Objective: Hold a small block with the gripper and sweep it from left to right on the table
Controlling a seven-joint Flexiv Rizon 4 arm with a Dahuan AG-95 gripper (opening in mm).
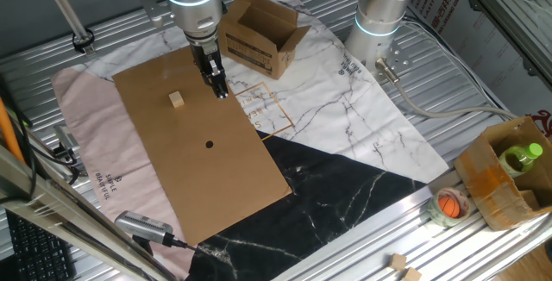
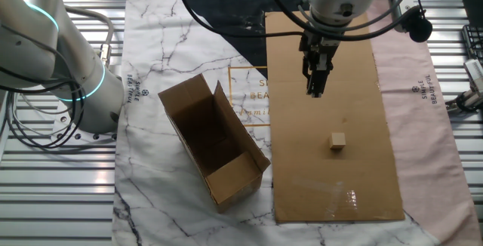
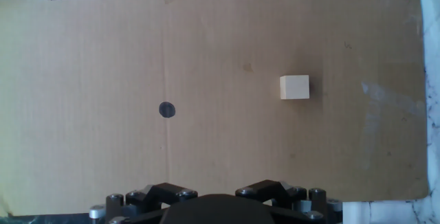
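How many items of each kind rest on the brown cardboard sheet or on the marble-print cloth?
Small block: 1, on the cardboard sheet
Open cardboard box: 1, on the marble-print cloth
Total: 2
The gripper holds nothing.

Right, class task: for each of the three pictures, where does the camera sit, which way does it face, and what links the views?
One fixed view: high at one side of the table, looking down; shows the arm and gripper, its jaws close together.
The other fixed view: high at the opposite side; arm and gripper above the cardboard sheet.
Hand view: on the hand, facing straight down; only the gripper's base shows.
Shared: all show the small block and sheet; only one fixed view and the hand view show the black dot.
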